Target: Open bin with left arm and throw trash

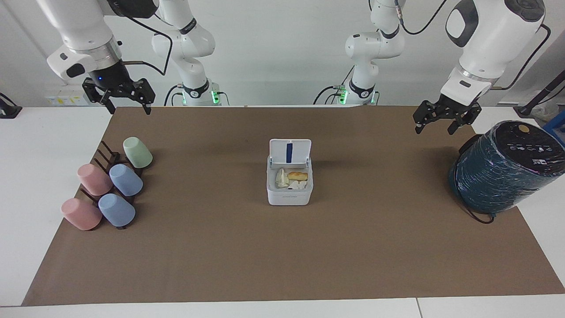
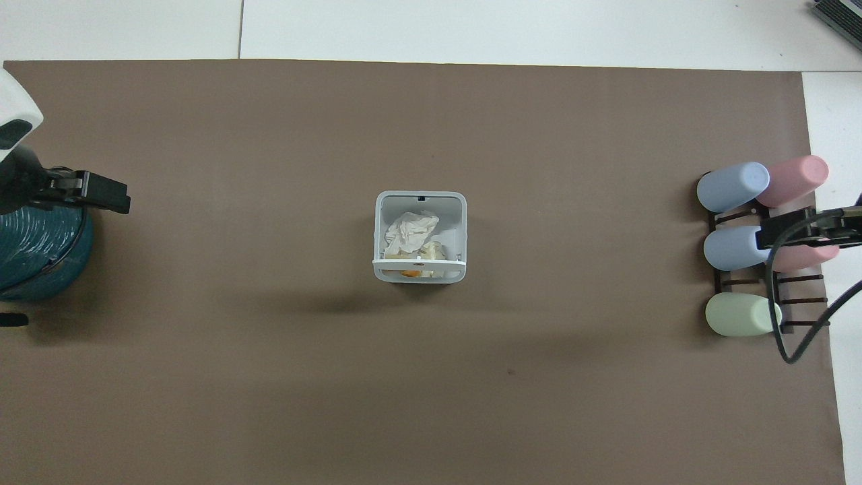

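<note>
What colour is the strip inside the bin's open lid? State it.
Blue: a narrow strip running down the white inside of the lid of the bin, shown best in the facing view.

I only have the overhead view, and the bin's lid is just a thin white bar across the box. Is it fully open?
Observer: Yes. In the facing view the lid stands upright along the edge of the bin nearest the robots, blue strip showing.
Operator: I see tissue and a hint of orange under that bar. What is it?
Observer: A yellow-orange lump, lying inside beside the white wads.
Operator: Are the arms clear of the box?
Observer: Both are raised and empty: the left pincer hangs open over the mat by the teal cylinder, the right pincer open over the cup rack.
</note>
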You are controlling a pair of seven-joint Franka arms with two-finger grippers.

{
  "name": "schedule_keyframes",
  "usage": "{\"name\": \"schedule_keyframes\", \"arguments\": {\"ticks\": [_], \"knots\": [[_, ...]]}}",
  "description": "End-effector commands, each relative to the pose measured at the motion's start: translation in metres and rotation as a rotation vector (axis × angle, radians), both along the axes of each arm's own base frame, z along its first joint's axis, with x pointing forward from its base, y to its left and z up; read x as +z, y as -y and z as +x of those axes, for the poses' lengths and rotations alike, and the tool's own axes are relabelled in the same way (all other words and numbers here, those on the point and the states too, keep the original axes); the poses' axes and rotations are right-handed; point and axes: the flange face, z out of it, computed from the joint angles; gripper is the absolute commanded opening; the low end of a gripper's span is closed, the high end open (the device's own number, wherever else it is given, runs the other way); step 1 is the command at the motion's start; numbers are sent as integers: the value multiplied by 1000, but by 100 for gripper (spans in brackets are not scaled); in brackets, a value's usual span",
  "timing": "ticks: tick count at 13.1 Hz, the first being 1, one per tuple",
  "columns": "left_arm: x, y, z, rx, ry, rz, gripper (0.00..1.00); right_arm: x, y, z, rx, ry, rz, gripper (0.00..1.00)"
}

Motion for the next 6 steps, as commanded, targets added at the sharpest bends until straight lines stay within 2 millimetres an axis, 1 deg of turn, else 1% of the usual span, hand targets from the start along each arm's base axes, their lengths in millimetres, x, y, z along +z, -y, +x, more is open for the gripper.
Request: {"name": "schedule_keyframes", "arguments": {"ticks": [1,6], "knots": [[6,-7,-5,-9,15,18,100,1,-1,-5,-15,10,22,100],[5,-4,-5,-11,10,17,100,1,-1,-5,-12,8,24,100]]}}
